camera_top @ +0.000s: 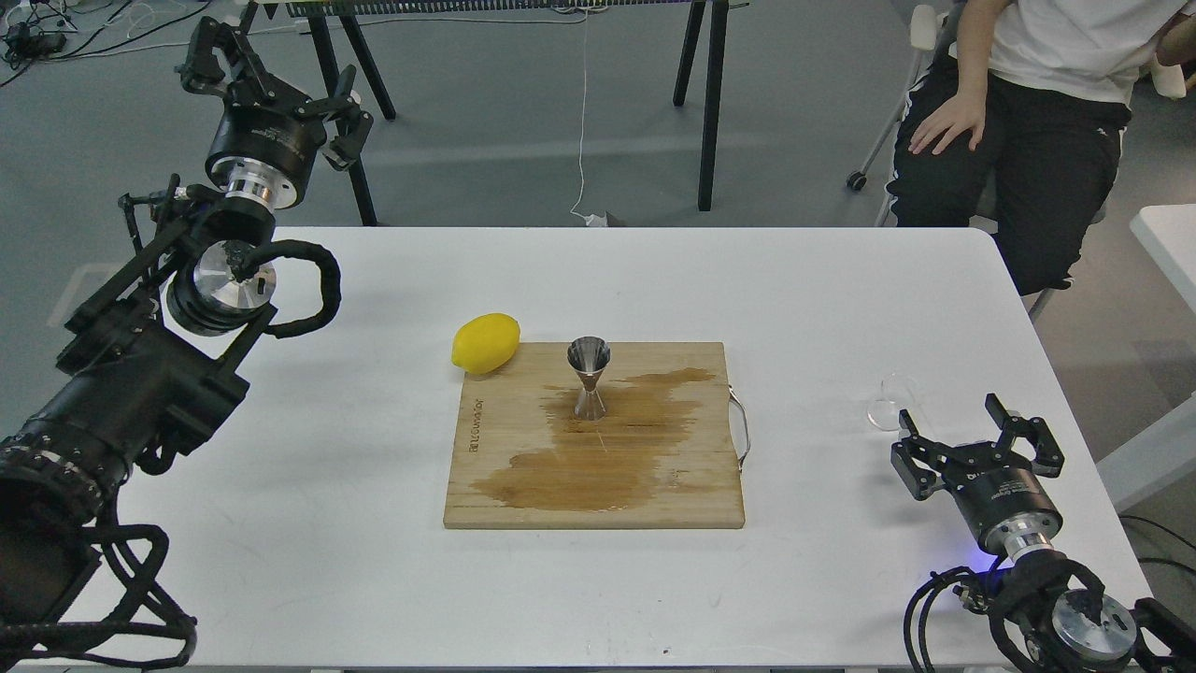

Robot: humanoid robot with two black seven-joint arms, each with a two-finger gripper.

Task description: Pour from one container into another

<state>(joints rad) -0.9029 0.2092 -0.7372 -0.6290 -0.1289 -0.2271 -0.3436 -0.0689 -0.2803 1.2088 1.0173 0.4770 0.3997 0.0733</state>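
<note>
A clear glass cup (888,402) stands on the white table (327,523) near its right edge. Just below it my right gripper (953,421) is open, its fingers spread and nothing between them; the left finger reaches close to the cup. The shiny steel jigger (589,377) stands upright on a wooden cutting board (523,495) at the table's middle. Dark wet stains spread over the board around and below the jigger. My left gripper (271,70) hangs open high at the far left, beyond the table's back edge, holding nothing.
A yellow lemon (486,343) lies at the board's back left corner. The board has a metal handle (741,428) on its right side. A seated person (1018,112) is behind the table's back right corner. Black table legs (710,103) stand behind.
</note>
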